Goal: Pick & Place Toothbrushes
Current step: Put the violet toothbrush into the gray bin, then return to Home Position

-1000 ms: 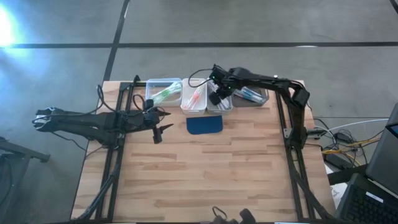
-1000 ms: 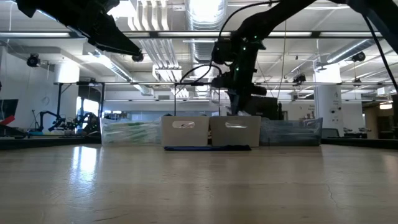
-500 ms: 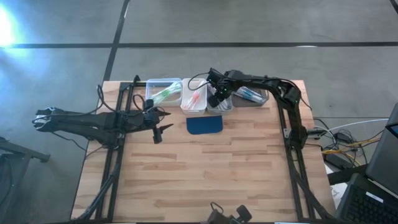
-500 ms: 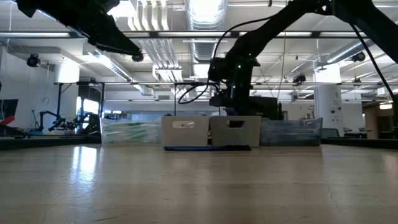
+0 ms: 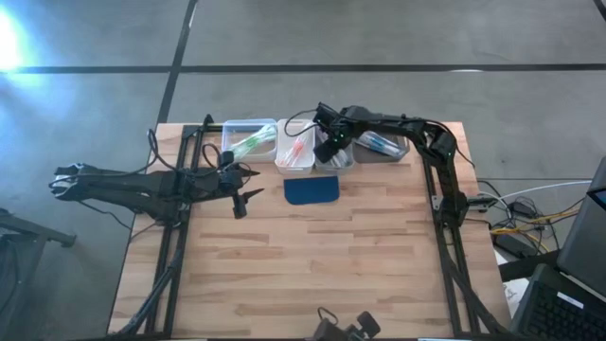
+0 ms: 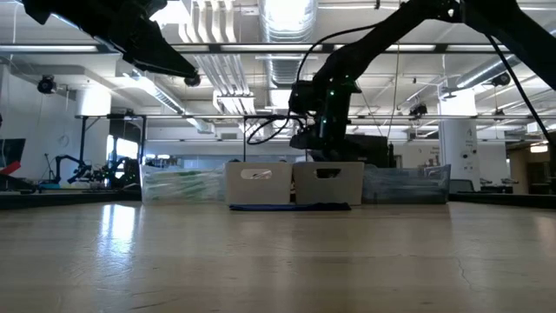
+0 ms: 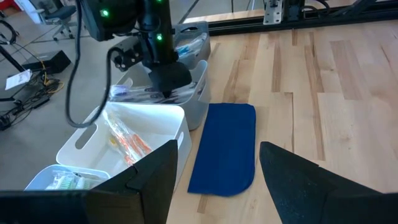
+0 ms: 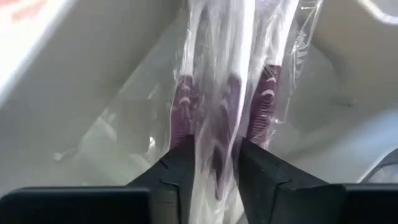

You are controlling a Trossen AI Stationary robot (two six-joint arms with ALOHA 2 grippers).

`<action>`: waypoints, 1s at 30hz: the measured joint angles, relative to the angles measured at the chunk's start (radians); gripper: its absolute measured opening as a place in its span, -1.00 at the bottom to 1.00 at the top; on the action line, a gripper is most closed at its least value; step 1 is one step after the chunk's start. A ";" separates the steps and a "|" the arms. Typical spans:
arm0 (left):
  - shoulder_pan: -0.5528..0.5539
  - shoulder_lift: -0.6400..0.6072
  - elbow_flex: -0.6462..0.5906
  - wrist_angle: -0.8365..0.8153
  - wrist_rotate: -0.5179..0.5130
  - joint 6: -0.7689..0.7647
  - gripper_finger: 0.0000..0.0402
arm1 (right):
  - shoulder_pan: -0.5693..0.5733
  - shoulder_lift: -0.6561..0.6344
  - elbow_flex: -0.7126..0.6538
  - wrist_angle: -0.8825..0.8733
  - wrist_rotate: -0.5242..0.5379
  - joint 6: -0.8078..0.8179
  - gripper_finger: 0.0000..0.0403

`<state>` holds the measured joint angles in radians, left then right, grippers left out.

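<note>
Four small bins stand in a row at the table's far edge. My right gripper (image 5: 329,150) points down into the third bin (image 5: 339,163), a grey-white one. In the right wrist view its fingers stand a little apart, with a clear-wrapped toothbrush with purple accents (image 8: 217,106) running between them, and other wrapped toothbrushes lie beside it on the bin's floor. The left wrist view shows this gripper (image 7: 166,79) inside the same bin (image 7: 198,93). My left gripper (image 5: 242,198) hangs open above the table's left part, touching nothing. My right gripper comes at the wrapped toothbrush from above, fingers (image 8: 180,171) on either side of its plastic sleeve (image 8: 214,155) and lying across it. I cannot tell whether they touch the sleeve. The toothbrush lies in the bin among the others.
A clear bin of green toothbrushes (image 5: 251,140), a white bin with orange ones (image 5: 295,149) and a clear bin with blue ones (image 5: 383,144) flank the third bin. A dark blue pad (image 5: 311,189) lies flat just in front. Bare wood fills the near half.
My right gripper has come down from above the third bin until its fingers are inside it, and is still moving. My left arm has not moved.
</note>
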<state>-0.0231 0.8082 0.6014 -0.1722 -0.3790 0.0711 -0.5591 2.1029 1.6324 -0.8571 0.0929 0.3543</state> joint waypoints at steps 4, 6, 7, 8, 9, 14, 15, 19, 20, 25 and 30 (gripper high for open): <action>0.000 0.000 0.000 0.000 0.000 0.000 0.15 | 0.001 0.000 0.036 -0.001 -0.034 -0.014 -0.37; 0.000 0.000 0.000 0.000 0.000 0.000 0.15 | 0.001 0.000 0.060 -0.012 -0.066 -0.014 -0.30; 0.000 0.000 0.000 0.000 0.000 0.000 0.15 | 0.002 0.000 0.076 -0.025 -0.075 -0.014 -0.27; 0.000 0.000 0.000 0.000 0.000 0.000 0.15 | 0.003 0.000 0.094 -0.043 -0.076 -0.015 -0.24; 0.000 0.000 0.000 0.000 0.000 0.000 0.15 | 0.003 -0.001 0.113 -0.064 -0.076 -0.018 -0.21; 0.000 0.000 0.000 0.000 0.000 0.000 0.15 | 0.002 -0.002 0.217 -0.203 -0.067 -0.018 -0.11; 0.000 0.000 0.000 0.000 0.000 0.000 0.15 | 0.002 -0.002 0.239 -0.228 -0.067 -0.018 -0.10; 0.000 0.000 0.000 0.000 0.000 0.000 0.15 | 0.008 -0.003 0.310 -0.295 -0.067 -0.017 -0.09; 0.000 0.000 0.000 0.000 0.000 0.000 0.15 | 0.012 -0.003 0.327 -0.306 -0.067 -0.017 -0.10; 0.000 0.000 0.000 0.000 0.000 0.000 0.15 | 0.054 -0.018 0.381 -0.313 -0.065 -0.047 -0.25; 0.000 0.000 0.000 0.020 0.023 0.019 0.15 | 0.147 -0.051 0.386 -0.298 -0.043 -0.156 -0.51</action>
<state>-0.0231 0.8082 0.6010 -0.1520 -0.3559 0.0899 -0.4117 2.0520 2.0183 -1.1552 0.0501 0.1988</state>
